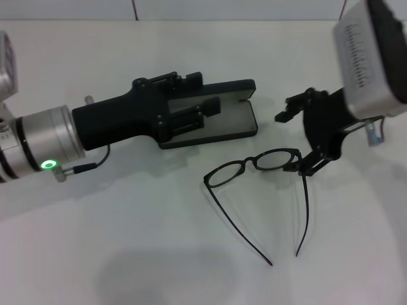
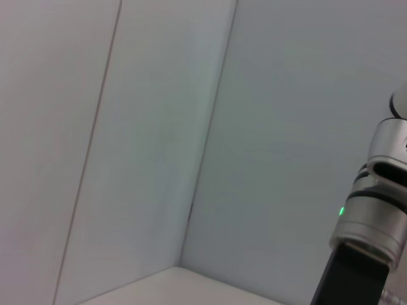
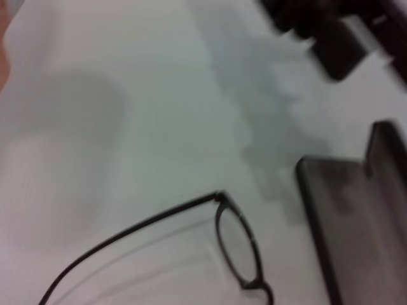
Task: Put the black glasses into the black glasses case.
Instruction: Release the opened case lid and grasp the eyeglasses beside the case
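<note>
The black glasses [image 1: 254, 164] lie unfolded on the white table, lenses toward the case, temple arms pointing to the front edge. They also show in the right wrist view [image 3: 219, 202]. The black glasses case [image 1: 236, 119] lies open behind them, grey lining up, lid raised at the back; it also shows in the right wrist view [image 3: 356, 216]. My left gripper [image 1: 191, 95] reaches in from the left, one finger on each side of the raised lid, not closed on it. My right gripper [image 1: 294, 141] is open, its lower fingertip [image 1: 310, 166] at the glasses' right hinge.
The white table [image 1: 127, 241] has free room in front and to the left. A white wall [image 1: 191, 9] runs along the back. The left wrist view shows only wall panels and the right arm's silver wrist [image 2: 375, 210].
</note>
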You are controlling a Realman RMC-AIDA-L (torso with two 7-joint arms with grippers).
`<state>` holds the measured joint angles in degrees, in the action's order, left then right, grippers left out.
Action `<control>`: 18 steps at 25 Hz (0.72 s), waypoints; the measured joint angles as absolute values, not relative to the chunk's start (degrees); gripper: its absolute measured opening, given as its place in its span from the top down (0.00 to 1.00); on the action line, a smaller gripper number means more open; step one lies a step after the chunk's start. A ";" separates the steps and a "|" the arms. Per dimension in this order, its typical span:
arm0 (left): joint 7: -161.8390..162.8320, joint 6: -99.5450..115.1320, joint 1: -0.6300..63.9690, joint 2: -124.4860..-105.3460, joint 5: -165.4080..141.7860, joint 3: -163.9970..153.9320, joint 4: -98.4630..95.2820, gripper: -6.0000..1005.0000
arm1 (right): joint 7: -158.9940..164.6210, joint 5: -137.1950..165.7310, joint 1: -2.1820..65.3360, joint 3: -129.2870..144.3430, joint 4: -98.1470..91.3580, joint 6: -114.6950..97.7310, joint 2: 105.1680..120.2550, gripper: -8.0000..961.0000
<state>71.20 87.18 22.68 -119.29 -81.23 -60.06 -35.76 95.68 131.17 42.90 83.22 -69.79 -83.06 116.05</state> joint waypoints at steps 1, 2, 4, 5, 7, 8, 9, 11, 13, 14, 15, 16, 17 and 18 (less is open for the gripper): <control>70.89 87.09 22.97 -119.38 -81.22 -60.07 -35.52 0.36 | 96.17 131.20 43.88 83.94 -68.73 -82.98 116.05 0.12; 70.64 86.98 23.15 -119.40 -81.15 -60.06 -35.28 0.36 | 96.37 131.08 44.80 84.32 -67.80 -82.81 116.06 0.12; 70.50 86.89 23.34 -119.39 -80.99 -60.04 -34.91 0.36 | 96.57 130.86 47.24 85.60 -64.84 -81.78 116.19 0.13; 70.50 86.88 23.44 -119.35 -80.94 -60.03 -34.73 0.36 | 96.71 130.77 48.44 86.50 -63.03 -81.11 116.20 0.13; 70.50 86.88 23.49 -119.32 -80.90 -60.02 -34.58 0.37 | 96.88 130.23 50.14 87.81 -60.31 -80.02 116.23 0.13; 70.50 86.89 23.50 -119.32 -80.88 -60.03 -34.58 0.37 | 96.88 129.58 51.10 88.86 -58.43 -78.89 116.24 0.13; 70.50 86.89 23.49 -119.34 -80.88 -60.03 -34.57 0.37 | 96.86 129.10 51.75 89.93 -56.84 -77.72 116.25 0.13; 70.49 86.98 23.49 -119.42 -80.88 -60.02 -34.55 0.37 | 96.77 128.55 52.55 92.44 -54.13 -74.80 116.26 0.13; 70.47 87.02 23.49 -119.44 -80.87 -60.03 -34.54 0.37 | 96.73 128.07 52.73 94.61 -52.85 -72.34 116.27 0.13; 70.47 87.04 23.55 -119.45 -80.85 -60.03 -34.54 0.37 | 96.67 127.78 52.67 95.54 -52.64 -71.49 116.27 0.13; 70.46 87.03 23.64 -119.44 -80.85 -60.02 -34.54 0.37 | 96.62 127.56 52.58 96.15 -52.51 -70.93 116.28 0.13; 70.46 86.99 23.73 -119.45 -80.85 -60.02 -34.54 0.37 | 96.43 127.37 52.38 96.60 -52.49 -70.37 116.28 0.13; 70.43 86.94 23.86 -119.46 -80.85 -60.03 -34.54 0.37 | 96.20 127.11 52.14 96.90 -52.48 -69.93 116.28 0.13; 70.38 86.90 23.94 -119.51 -80.85 -60.03 -34.54 0.37 | 95.98 126.77 51.97 97.10 -52.48 -69.49 116.28 0.14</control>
<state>70.38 86.90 23.94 -119.51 -80.85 -60.03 -34.54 95.98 126.77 51.97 97.10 -52.48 -69.49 116.28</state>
